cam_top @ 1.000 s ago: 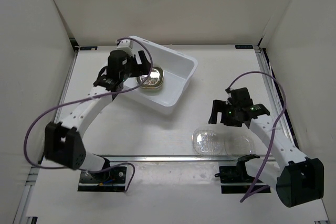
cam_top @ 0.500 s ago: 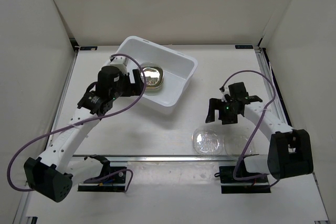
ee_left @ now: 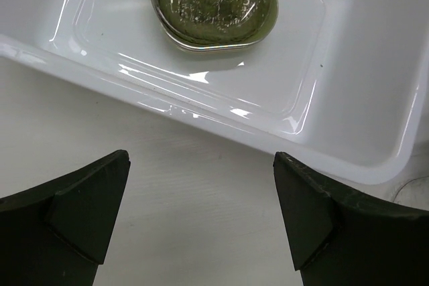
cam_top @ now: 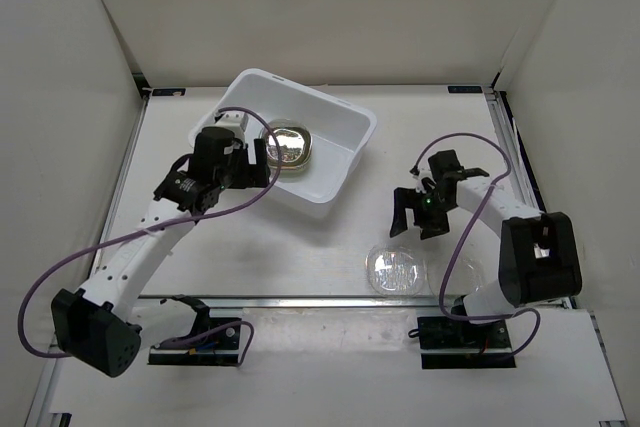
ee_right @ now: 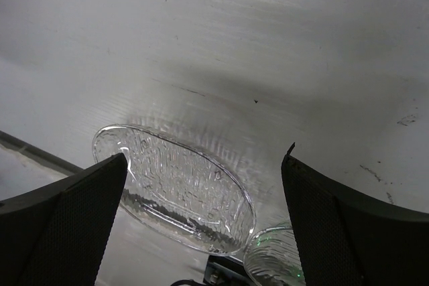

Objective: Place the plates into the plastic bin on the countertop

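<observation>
Glassy plate (cam_top: 396, 269) on countertop (cam_top: 300, 247); I have right gripper (ee_right: 206, 159) wide open, empty, aimed at it for pickup. Left gripper (ee_left: 201, 159) likewise agape, empty, outside plastic bin (ee_left: 201, 108).

The left arm (cam_top: 150, 237) and right arm (cam_top: 487, 199) have white tubular links and black joint housings, with a loose purple cable (cam_top: 468, 135) looping along each. On the left gripper (ee_left: 201, 159) the fingers (ee_left: 80, 212) are smooth matte-black wedges; on the right gripper (ee_right: 206, 155) they carry a fine mesh texture. A small green light (cam_top: 428, 201) shows at the right wrist.

plate-1 (cam_top: 287, 144) in bin (cam_top: 335, 147) — rear-L | plate-2 (cam_top: 396, 270) on cntr (cam_top: 300, 247) — front-R
</observation>
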{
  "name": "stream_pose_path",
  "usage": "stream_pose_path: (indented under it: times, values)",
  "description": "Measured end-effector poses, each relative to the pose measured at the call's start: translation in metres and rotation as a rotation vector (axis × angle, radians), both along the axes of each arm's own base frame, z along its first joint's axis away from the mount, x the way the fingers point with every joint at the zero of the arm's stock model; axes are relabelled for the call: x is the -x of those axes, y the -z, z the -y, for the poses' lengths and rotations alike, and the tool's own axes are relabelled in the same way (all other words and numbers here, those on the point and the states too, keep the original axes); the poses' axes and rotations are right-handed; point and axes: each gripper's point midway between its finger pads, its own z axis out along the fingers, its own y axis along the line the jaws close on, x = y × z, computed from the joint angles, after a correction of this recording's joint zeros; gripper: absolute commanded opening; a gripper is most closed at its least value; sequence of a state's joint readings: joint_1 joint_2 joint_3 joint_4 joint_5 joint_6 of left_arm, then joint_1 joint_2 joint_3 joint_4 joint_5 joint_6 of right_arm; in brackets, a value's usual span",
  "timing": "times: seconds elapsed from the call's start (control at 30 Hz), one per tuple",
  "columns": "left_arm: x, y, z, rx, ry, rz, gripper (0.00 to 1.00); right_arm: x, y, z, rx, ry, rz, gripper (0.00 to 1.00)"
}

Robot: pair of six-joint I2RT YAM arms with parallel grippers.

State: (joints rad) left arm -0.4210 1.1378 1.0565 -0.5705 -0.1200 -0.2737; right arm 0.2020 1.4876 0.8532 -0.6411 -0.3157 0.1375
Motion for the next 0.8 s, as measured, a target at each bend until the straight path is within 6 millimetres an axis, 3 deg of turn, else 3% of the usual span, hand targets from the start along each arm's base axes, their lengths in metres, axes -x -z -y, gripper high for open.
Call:
stream_pose_path:
  times: [0.17, 0.5, 0.8]
  values:
    - [-0.004, 0.007, -0.004, -0.042, -0.009, -0.013, 0.99, -0.001, -0.004, 0.002, 0.016, -0.067, 0.010, 0.96]
    - [-0.020, 0.015, -0.005, -0.123, 0.001, -0.035, 0.99, 0.016, 0.005, 0.009, 0.045, -0.187, -0.059, 0.95]
    - [-0.030, 0.024, -0.013, -0.202, -0.014, -0.058, 0.99, 0.022, 0.018, 0.011, 0.085, -0.259, -0.128, 0.84]
